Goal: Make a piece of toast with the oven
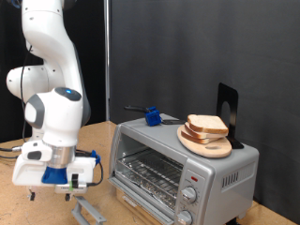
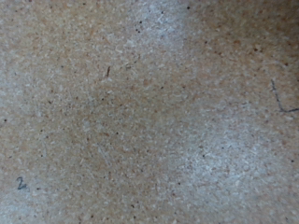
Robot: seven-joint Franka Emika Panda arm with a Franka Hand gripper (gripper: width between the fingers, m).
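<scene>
The silver-grey oven [image 1: 220,173] stands at the exterior view's right, with its wire rack [image 1: 150,172] showing inside. Its door [image 1: 91,208] seems to hang open and low at the front. Three slices of toast [image 1: 207,125] lie stacked on a round wooden plate [image 1: 202,142] on top of the oven. My gripper [image 1: 69,190] hangs low over the wooden table at the exterior view's bottom left, to the left of the oven and apart from the toast. The wrist view shows only speckled tabletop [image 2: 149,112], with no fingers and nothing held.
A small blue object [image 1: 150,116] with a dark handle lies on the oven top, left of the plate. A black upright stand [image 1: 228,111] rises behind the plate. Two round knobs [image 1: 191,195] sit on the oven's front panel. A dark curtain fills the background.
</scene>
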